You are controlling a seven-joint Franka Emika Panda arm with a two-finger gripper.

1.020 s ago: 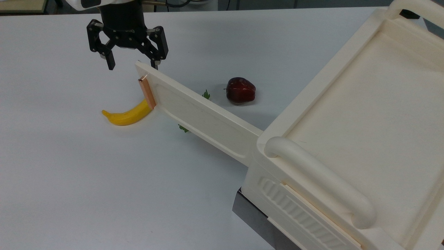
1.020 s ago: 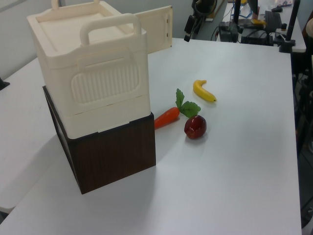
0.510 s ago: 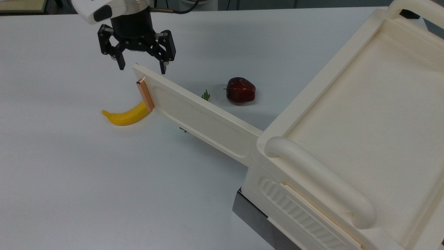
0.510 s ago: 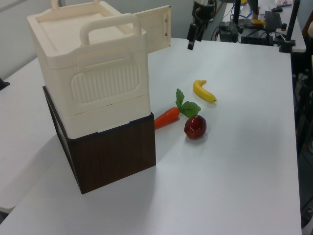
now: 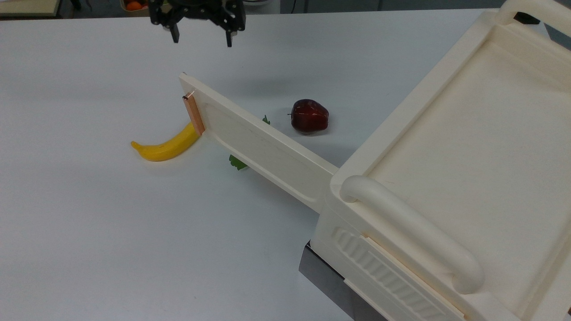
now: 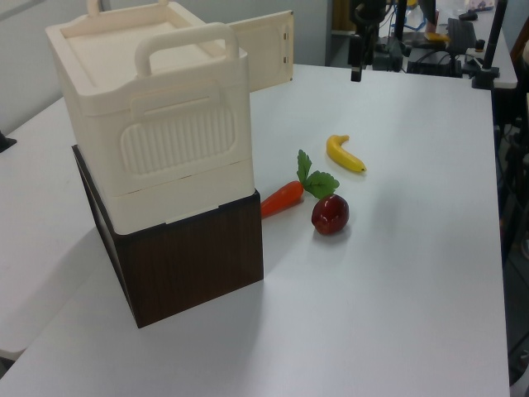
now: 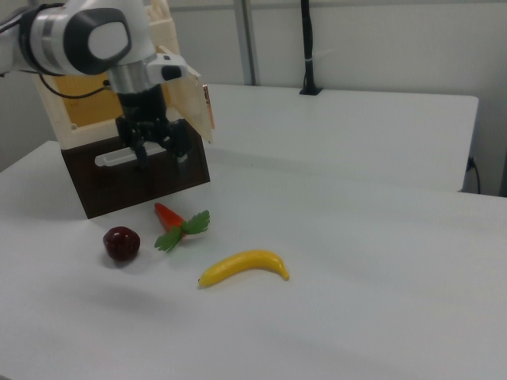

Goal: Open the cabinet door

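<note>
Well apart: cabinet door (image 5: 254,138), empty spread gripper (image 5: 200,39).

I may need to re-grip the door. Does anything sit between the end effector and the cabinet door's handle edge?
Nothing visible: the open end effector hangs above bare table, apart from the cabinet door.

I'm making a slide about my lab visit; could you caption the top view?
Open gripper above the table, apart from the swung-open cabinet door; banana and apple nearby.

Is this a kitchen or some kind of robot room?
Probably a robot lab, not a kitchen: a robot gripper hangs over a plain white table, with a toy-like banana and apple laid out.
</note>
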